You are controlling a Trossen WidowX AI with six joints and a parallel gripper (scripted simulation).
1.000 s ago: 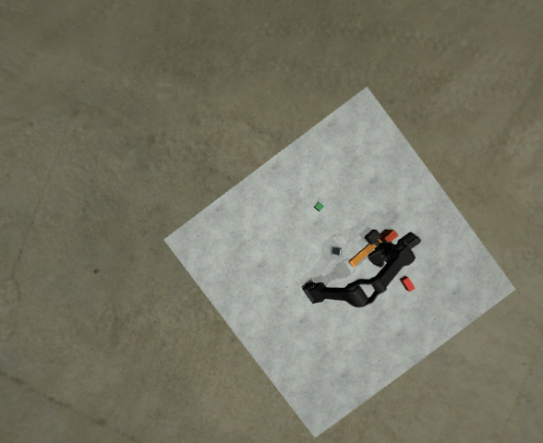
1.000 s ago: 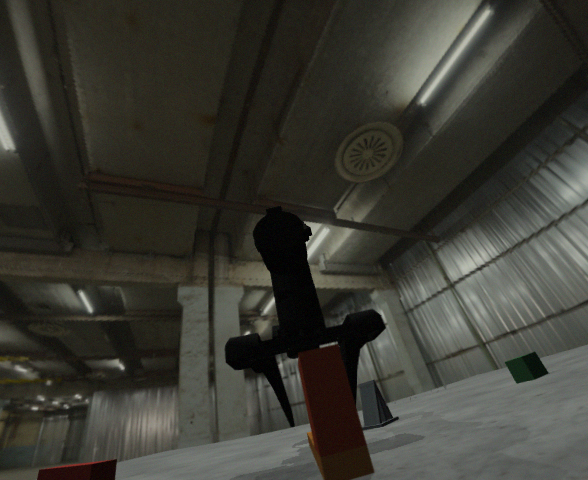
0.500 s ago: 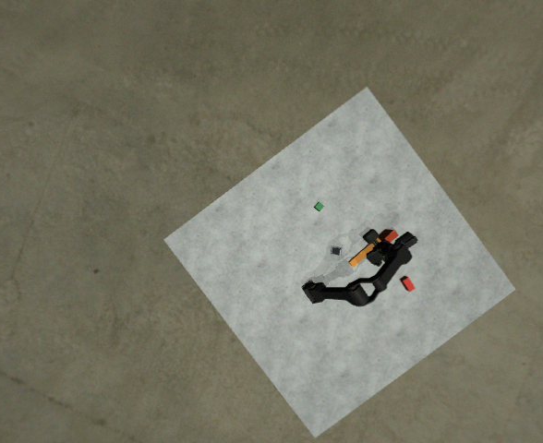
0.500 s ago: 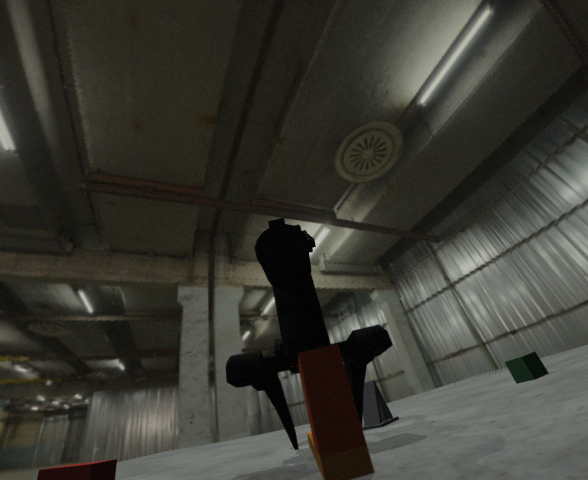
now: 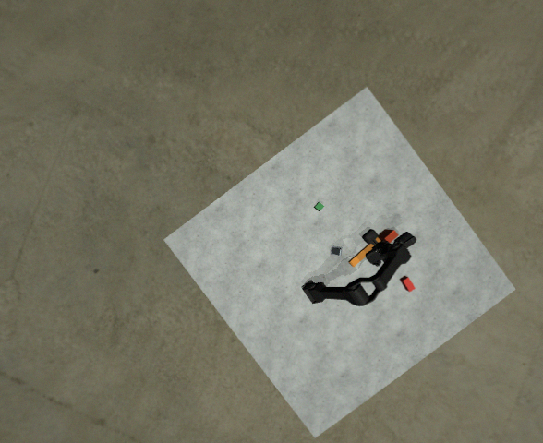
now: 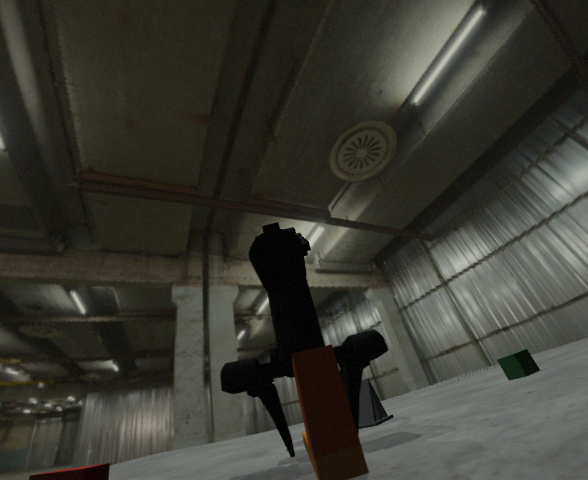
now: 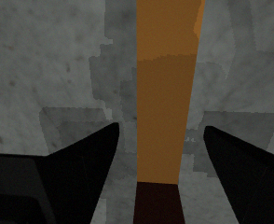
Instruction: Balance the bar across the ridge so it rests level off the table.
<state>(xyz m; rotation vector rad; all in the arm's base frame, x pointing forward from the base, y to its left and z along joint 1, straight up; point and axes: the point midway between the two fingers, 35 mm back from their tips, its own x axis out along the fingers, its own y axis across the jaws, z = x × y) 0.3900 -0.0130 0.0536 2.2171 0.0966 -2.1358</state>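
The orange bar (image 5: pixel 360 256) (image 7: pixel 165 93) lies on the pale table; its near end (image 6: pixel 340 465) shows low in the exterior view. A tall dark red block (image 5: pixel 389 235) (image 6: pixel 325 397) (image 7: pixel 157 205) stands on that end of the bar. The ridge, a small dark grey wedge (image 5: pixel 336 250) (image 6: pixel 372 408), stands apart from the bar, off its other end. My gripper (image 6: pixel 325 441) (image 7: pixel 160 129) is open and points down, one finger on each side of the bar near the red block, with gaps on both sides. How low the fingertips reach beside the bar is hard to tell.
A bright red block (image 5: pixel 407 283) (image 6: pixel 77 472) lies on the table (image 5: pixel 262 214) beside the arm. A green cube (image 5: pixel 319 206) (image 6: pixel 517 364) lies beyond the ridge. The arm reaches in from its base (image 5: pixel 313 292).
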